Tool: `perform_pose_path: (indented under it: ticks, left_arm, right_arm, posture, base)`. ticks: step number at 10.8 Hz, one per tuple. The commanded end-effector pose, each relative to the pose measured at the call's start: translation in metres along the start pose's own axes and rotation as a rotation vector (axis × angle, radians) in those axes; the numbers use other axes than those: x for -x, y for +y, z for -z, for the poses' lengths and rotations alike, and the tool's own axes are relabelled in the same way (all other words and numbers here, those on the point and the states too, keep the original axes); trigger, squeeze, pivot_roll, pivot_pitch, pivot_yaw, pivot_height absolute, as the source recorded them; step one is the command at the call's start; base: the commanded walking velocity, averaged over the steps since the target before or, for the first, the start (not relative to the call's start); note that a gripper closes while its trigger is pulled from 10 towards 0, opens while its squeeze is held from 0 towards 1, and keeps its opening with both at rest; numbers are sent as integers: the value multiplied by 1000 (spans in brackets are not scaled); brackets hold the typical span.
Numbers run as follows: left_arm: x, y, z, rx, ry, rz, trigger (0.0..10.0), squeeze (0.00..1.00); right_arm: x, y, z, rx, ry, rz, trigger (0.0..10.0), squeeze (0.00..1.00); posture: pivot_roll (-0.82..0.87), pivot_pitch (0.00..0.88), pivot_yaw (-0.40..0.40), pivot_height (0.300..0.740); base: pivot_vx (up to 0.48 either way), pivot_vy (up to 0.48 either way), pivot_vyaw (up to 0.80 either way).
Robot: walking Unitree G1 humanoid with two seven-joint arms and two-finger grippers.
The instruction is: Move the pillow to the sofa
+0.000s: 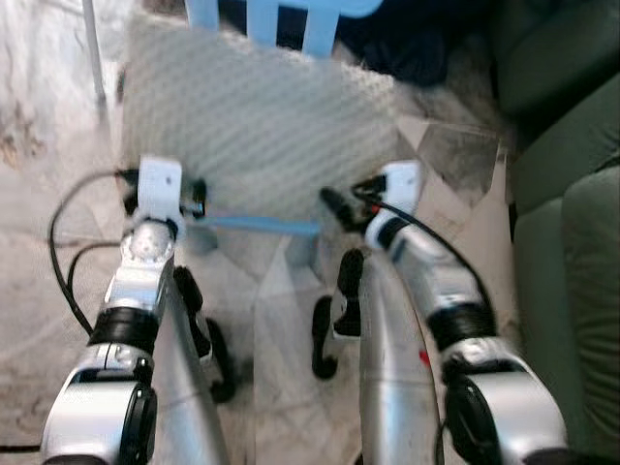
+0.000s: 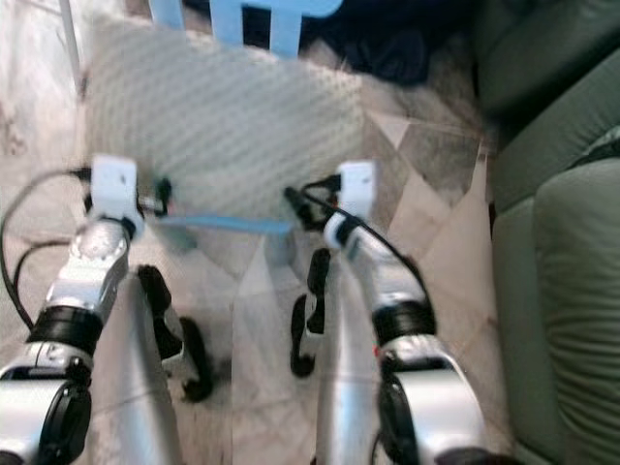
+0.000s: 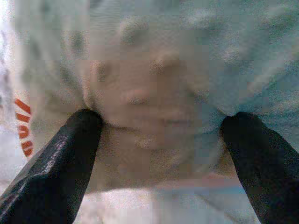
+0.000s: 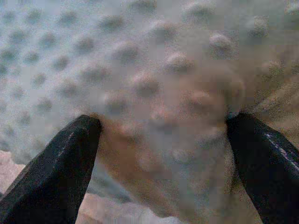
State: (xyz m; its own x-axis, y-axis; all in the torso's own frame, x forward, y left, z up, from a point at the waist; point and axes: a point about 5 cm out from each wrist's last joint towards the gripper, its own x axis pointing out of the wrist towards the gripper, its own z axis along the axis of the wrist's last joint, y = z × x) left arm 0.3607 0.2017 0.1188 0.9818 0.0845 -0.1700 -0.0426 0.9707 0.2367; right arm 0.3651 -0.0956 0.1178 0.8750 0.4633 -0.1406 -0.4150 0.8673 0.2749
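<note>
Both grippers, left [image 3: 161,128] & right [image 4: 163,123], pinch the near edge of the pale bumpy fabric pillow [image 1: 252,121] (on a light-blue chair [image 1: 276,24]), w/ the green sofa [image 1: 567,252] at right

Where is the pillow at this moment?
In the left eye view the pillow is ahead of the robot, on a light blue chair, with the left gripper and right gripper at its near edge; the green sofa is on the right.
</note>
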Motion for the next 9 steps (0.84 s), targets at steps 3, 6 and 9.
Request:
perform_pose_path:
  ticks: [3,6,9]
  left_arm:
    - [9,-20,42,82,146,108,0,0]
    - [8,-21,42,59,157,138,0,0]
    - [4,-25,39,53,136,159,0,0]
  right_arm:
    - [-8,12,30,38,124,24,0,0]
    - [-10,12,30,53,134,27,0,0]
    - [-7,-1,26,93,140,47,0,0]
  posture:
    - [19,494,-126,498]
    - [13,478,-128,498]
    - [0,446,-127,498]
  base:
    - [0,0,0]
    - [0,0,0]
    - [0,0,0]
